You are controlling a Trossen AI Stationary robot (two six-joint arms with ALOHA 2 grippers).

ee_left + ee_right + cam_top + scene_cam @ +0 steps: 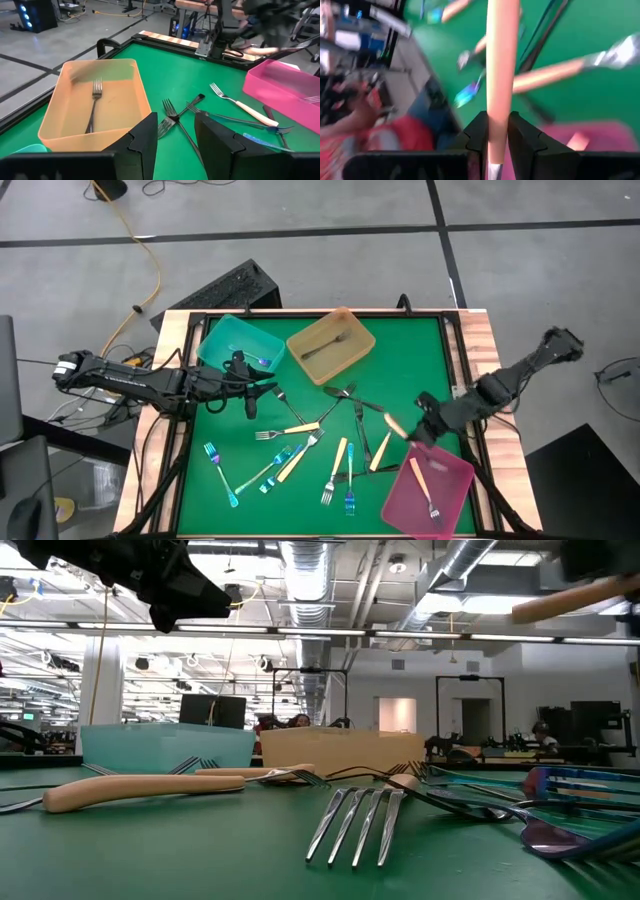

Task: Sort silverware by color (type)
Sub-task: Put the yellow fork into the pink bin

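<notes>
Fingers of the right gripper (496, 131) pinch a cream-handled utensil (500, 60); left gripper (175, 137) fingers stand apart, empty.

You see a matt green felt-like table top (400, 360) edged in grained wood (480, 340). The amber tray (90, 125) looks like translucent, smooth plastic, as does the pink tray (285, 85). The dark fork (95, 102) inside the amber tray has a dull metal sheen; the cream-handled fork (237, 102) looks smooth, its tines bright metal.

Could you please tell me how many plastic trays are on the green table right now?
3: the teal tray at the far left, the amber tray beside it holding one dark fork, and the pink tray at the near right, by the right arm. None seems hidden.
</notes>
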